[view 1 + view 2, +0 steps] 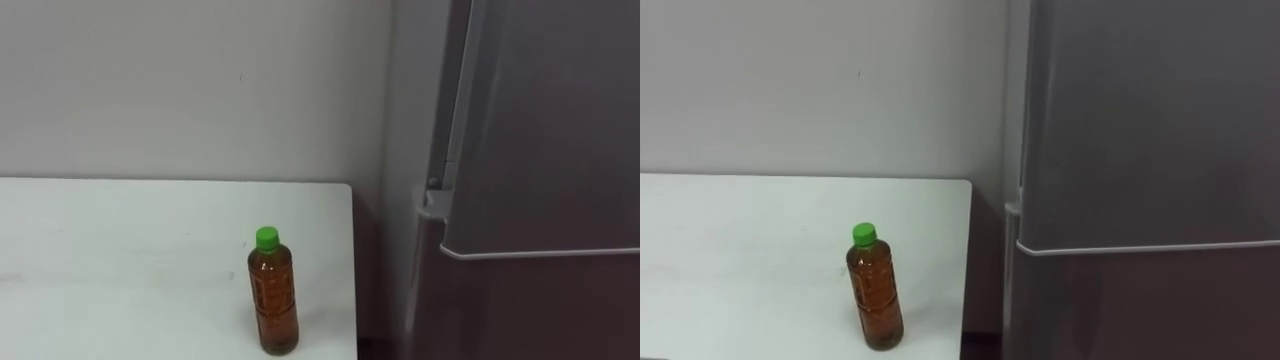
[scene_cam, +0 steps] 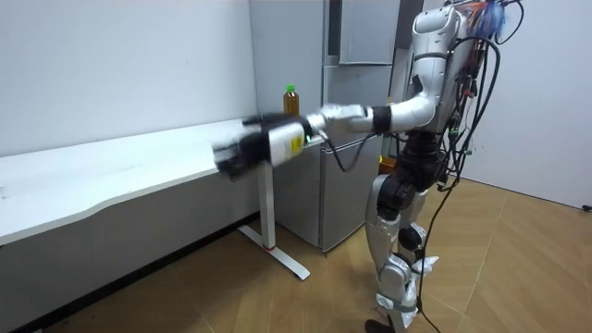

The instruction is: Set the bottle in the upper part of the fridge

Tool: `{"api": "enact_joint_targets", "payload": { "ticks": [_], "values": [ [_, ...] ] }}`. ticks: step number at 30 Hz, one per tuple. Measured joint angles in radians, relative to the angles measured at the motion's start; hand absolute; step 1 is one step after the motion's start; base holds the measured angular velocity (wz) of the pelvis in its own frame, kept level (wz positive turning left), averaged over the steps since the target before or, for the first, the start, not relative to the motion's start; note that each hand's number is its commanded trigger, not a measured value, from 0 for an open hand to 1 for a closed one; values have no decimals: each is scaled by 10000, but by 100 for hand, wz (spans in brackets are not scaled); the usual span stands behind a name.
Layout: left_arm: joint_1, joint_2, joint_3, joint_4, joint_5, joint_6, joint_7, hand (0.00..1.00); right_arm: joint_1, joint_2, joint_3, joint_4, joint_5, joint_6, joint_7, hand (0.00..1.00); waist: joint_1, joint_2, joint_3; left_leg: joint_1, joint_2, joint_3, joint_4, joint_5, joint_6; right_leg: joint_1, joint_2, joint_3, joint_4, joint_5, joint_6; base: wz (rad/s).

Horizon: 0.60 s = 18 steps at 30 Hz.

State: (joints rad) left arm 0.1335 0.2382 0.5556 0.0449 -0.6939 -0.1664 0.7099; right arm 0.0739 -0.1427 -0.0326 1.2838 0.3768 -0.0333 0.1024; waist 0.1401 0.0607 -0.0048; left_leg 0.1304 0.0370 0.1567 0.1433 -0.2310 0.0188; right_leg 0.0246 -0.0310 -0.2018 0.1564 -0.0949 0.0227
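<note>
A clear bottle (image 1: pixel 273 297) of amber liquid with a green cap stands upright on the white table (image 1: pixel 120 250), close to its right edge. In the room view the bottle (image 2: pixel 291 99) is at the table's far end, beside the grey fridge (image 2: pixel 356 37). The upper fridge (image 1: pixel 540 150) door is slightly open, and the seam between the upper and lower door runs just above the bottle's cap height. I stand in front of the fridge. My left arm reaches out over the table's front edge, and my left hand (image 2: pixel 236 154) is a dark blur well short of the bottle.
A plain wall runs behind the table (image 2: pixel 139 166), which is long and stretches away to the room view's left. A narrow gap separates the table's right edge from the fridge (image 1: pixel 1140 130). Wooden floor lies behind me.
</note>
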Motion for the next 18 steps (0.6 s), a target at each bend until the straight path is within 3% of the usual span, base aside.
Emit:
{"api": "enact_joint_targets", "payload": {
  "ticks": [2,8,13,16,18],
  "values": [
    [-74,302,20,-1217,459,3,16,0,74,-5,9,-1,37,9,17,0,-41,12,5,31,-21,-228,-59,-14,17,67,16,-25,-31,0,-2,0],
    [-244,301,-14,-4380,1410,144,-443,0,51,-6,10,6,-434,134,-123,0,-201,9,30,9,-97,-295,-81,-18,21,95,10,-42,-41,0,-3,2],
    [-1069,323,-356,-5158,1475,168,-1183,0,5,-21,41,-15,-690,142,40,0,-431,52,102,-39,-126,-401,-58,-7,37,83,-23,-97,-58,-1,-3,4],
    [-1412,316,-881,-5305,1453,476,-1709,0,-95,-6,103,-17,-649,326,152,0,-644,26,77,-168,-138,-442,-26,0,43,-29,-32,-142,-56,-3,-5,4],
    [-1573,300,-1055,-5433,1367,723,-2070,0,-168,-2,97,-3,-652,378,209,0,-807,-10,103,-229,-133,-454,44,1,44,-74,-21,-147,-63,-3,-5,0]
  ]
}}
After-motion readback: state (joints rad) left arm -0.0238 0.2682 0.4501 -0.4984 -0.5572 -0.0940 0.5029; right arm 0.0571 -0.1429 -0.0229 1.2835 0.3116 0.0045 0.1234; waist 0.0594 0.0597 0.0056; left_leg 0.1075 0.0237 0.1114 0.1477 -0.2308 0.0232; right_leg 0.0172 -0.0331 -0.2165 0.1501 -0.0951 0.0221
